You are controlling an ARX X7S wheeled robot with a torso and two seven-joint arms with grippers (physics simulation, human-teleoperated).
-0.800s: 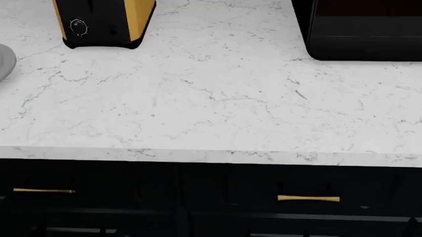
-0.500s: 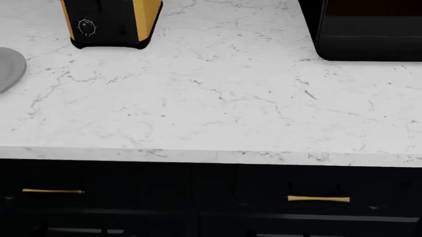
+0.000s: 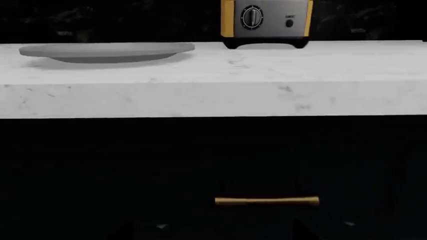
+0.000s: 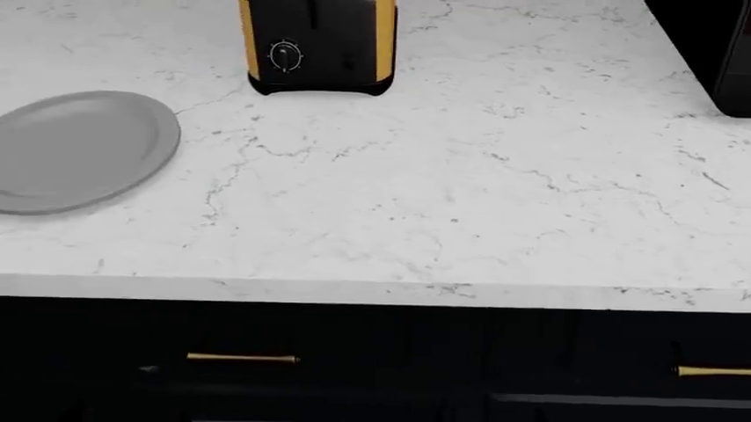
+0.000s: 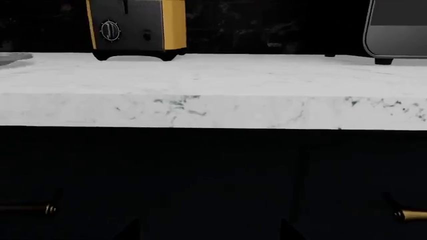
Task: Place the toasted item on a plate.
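Still approaching: arms hanging below worktop front edge, grippers unseen, state unknowable; bread hidden; toaster (image 4: 317, 48) at back edge, plate (image 4: 83, 149) near left edge; raise arms first.

I count one plate (image 4: 76, 149), one toaster (image 4: 319, 44), one dark appliance (image 4: 716, 53) at the right on one marble counter (image 4: 470, 202), and two brass drawer handles (image 4: 242, 359) below.

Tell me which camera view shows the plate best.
The head view: the plate appears from above, nearly whole, bare, cut only at the frame's left edge. The left wrist view shows it edge-on as a thin grey disc. The right wrist view catches only a sliver.
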